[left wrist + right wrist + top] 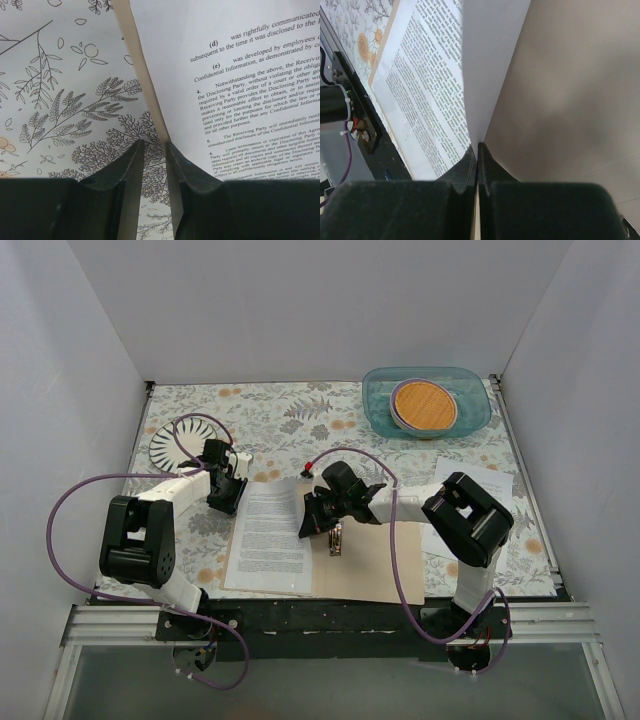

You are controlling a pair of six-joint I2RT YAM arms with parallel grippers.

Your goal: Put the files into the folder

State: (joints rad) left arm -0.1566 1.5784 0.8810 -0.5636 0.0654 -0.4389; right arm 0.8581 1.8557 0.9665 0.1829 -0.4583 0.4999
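Observation:
The brown folder [375,565] lies open near the table's front edge, with its metal clip [337,540] at the spine. A white printed sheet [268,535] covers its left half. My right gripper [318,517] is shut on the edge of a white sheet at the spine. In the right wrist view that sheet [490,60] stands lifted, between the printed glossy page [420,85] and the brown cover [570,90]. My left gripper [228,495] is slightly open and empty at the sheet's left edge. In the left wrist view its right fingertip is at the folder's tan edge [145,100] and its left one over the patterned cloth. Another printed sheet [475,495] lies under the right arm.
A teal bowl [475,400] holding a round wooden disc [424,405] stands at the back right. A white plate with radiating lines [170,445] lies at the back left. White walls close three sides. A black rail [330,615] runs along the front edge.

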